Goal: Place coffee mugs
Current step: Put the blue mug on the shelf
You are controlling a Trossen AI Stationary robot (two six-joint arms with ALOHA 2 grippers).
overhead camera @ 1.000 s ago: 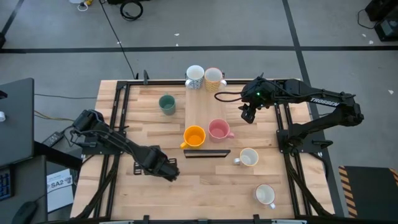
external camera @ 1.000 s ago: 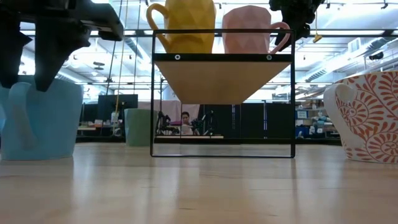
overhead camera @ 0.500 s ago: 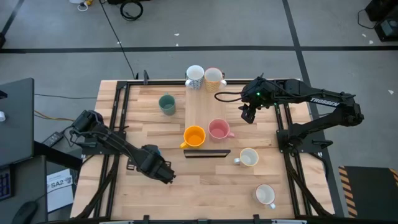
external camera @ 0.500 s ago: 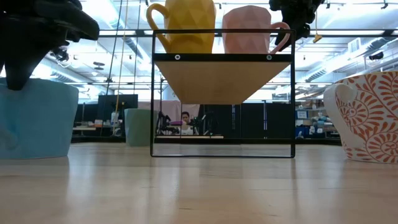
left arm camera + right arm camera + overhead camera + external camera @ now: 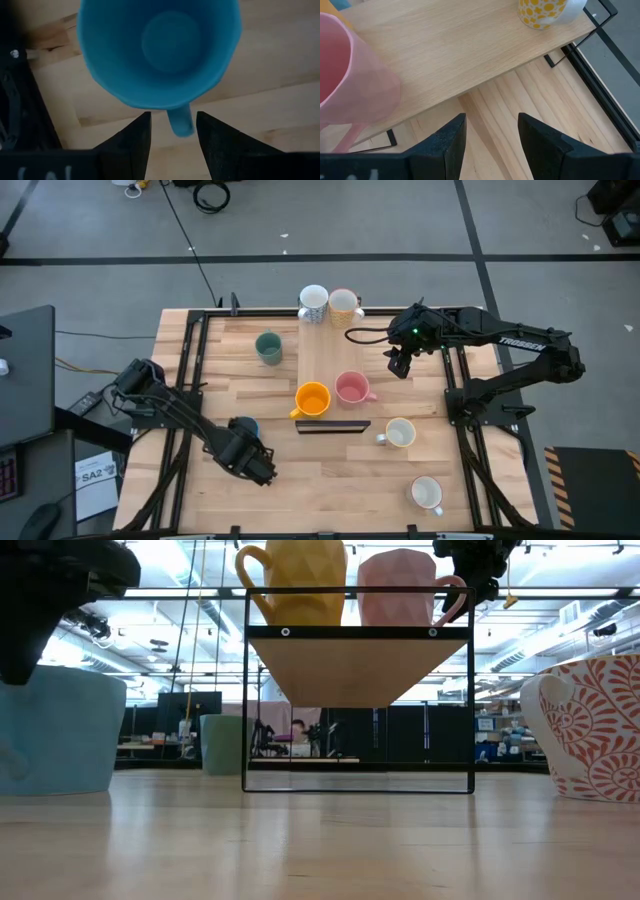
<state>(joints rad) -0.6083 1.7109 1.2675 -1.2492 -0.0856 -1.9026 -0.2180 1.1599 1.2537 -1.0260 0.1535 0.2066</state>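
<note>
A blue mug [image 5: 160,50] stands upright on the table near the left front; part of it [image 5: 242,426] shows in the high view. My left gripper [image 5: 172,127] points straight down over it, open, one finger on each side of the mug's handle [image 5: 180,122] without touching. An orange mug [image 5: 313,398] and a pink mug [image 5: 351,388] stand on the raised wooden shelf [image 5: 325,355], with a speckled white mug [image 5: 313,302] and a yellow-dotted mug [image 5: 343,304] at its far end. My right gripper [image 5: 400,364] hangs open to the right of the shelf, above the table.
A grey-green mug [image 5: 268,347] stands on the table left of the shelf. A white mug [image 5: 400,433] and a red-patterned mug [image 5: 427,493] stand at the front right. The shelf's black wire frame [image 5: 358,690] stands mid-table. Bare wood lies along the front centre.
My left gripper has moved toward the table's near-left corner and rolled about its downward-pointing line, uncovering part of the blue mug in the high view. The blue mug has turned and shifted slightly. Both grippers have kept open.
</note>
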